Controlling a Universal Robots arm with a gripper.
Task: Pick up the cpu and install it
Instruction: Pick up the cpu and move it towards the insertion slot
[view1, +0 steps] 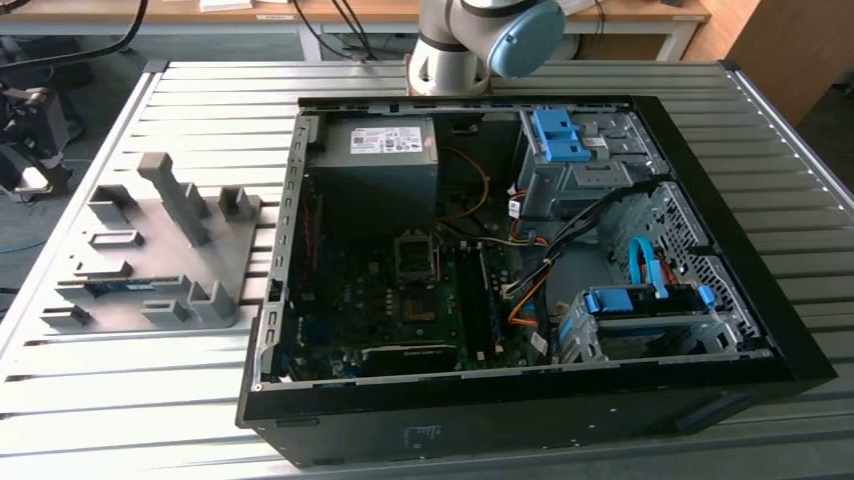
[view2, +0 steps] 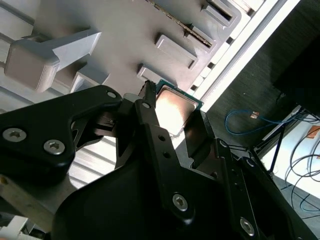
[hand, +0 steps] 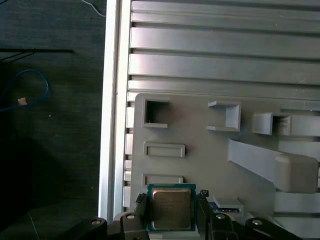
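Cpu (hand: 171, 210) is a small square chip with a shiny silver top and a green edge. It sits between the two black fingers (hand: 139, 212) of the pincer (hand: 172, 200), which is closed on its sides and holds it up in the air. Under it, in both wrist views, lies a gray holder (hand: 200, 130) with little walls and pockets. In the exterior view the gray holder (view1: 200, 250) rests on the table (view1: 441, 80) of silver slats, at the exterior view's left of an open black computer case (view1: 534, 400). Inside the case, the square socket (view1: 418, 258) on the board is open. The robot arm (view1: 487, 35) stands at the far side of the table.
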